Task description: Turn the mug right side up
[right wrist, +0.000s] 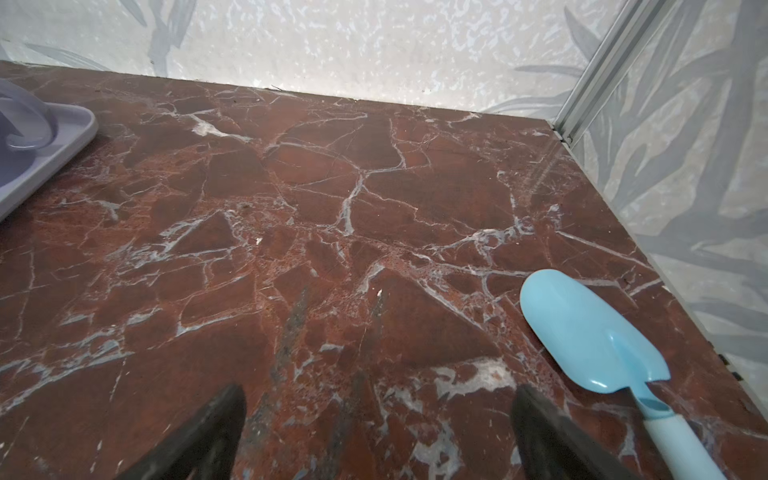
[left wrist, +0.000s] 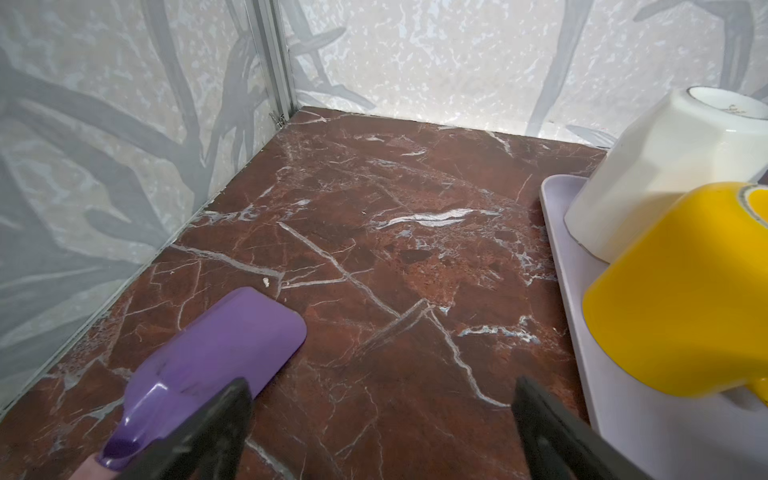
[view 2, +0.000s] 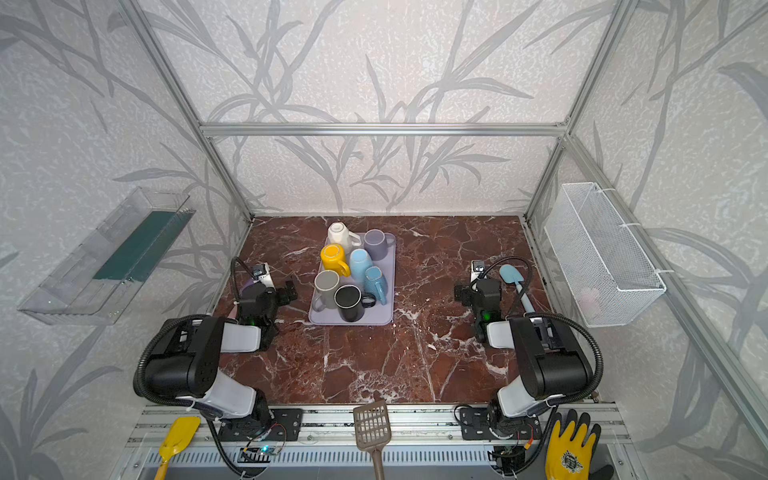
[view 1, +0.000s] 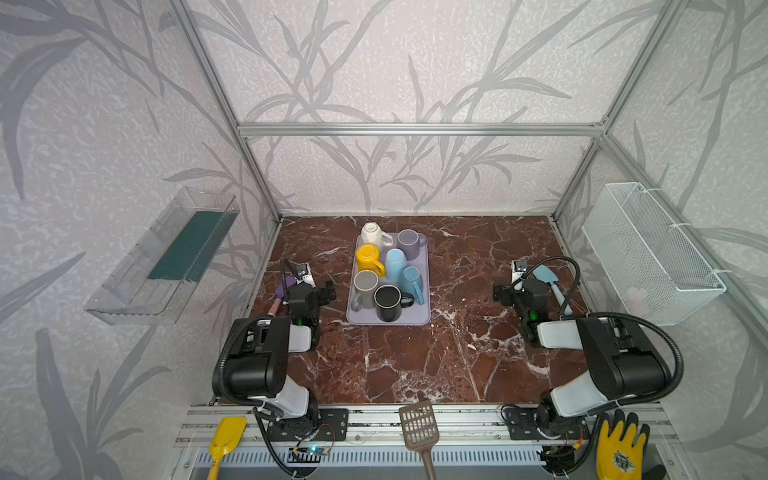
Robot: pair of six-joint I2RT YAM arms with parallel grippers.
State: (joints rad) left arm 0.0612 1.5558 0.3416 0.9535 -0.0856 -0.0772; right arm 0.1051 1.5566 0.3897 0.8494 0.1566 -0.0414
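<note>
Seven mugs are sitting packed together on a lilac rectangular plastic tray (view 1: 419, 320) toward the back of the red-brown marbled table (view 1: 415, 365); the white faceted ceramic mug (view 1: 371, 233), the yellow ceramic mug (view 1: 367, 255), the pale blue ceramic mug (view 1: 395, 261) and the lavender ceramic mug (view 1: 409, 243) are standing bottom up, while the grey ceramic mug (view 1: 365, 286) and the black white-rimmed mug (view 1: 388, 302) are standing mouth up; the ribbed blue mug (view 1: 414, 283) is leaning among them, its pose hard to tell; a small dark mark is showing on the white mug's base in the left wrist view, too blurred to read; the left fingers (left wrist: 224, 415) are spreading wide and holding nothing, hovering left of the tray, just beside a purple plastic scoop (left wrist: 216, 353); the right fingers (right wrist: 216, 419) are likewise standing apart and empty, well right of the tray, near a light blue plastic scoop (right wrist: 582, 332); a yellow-and-black work glove (view 1: 619, 449) is lying on the front rail, bearing a round emblem with no legible lettering.
</note>
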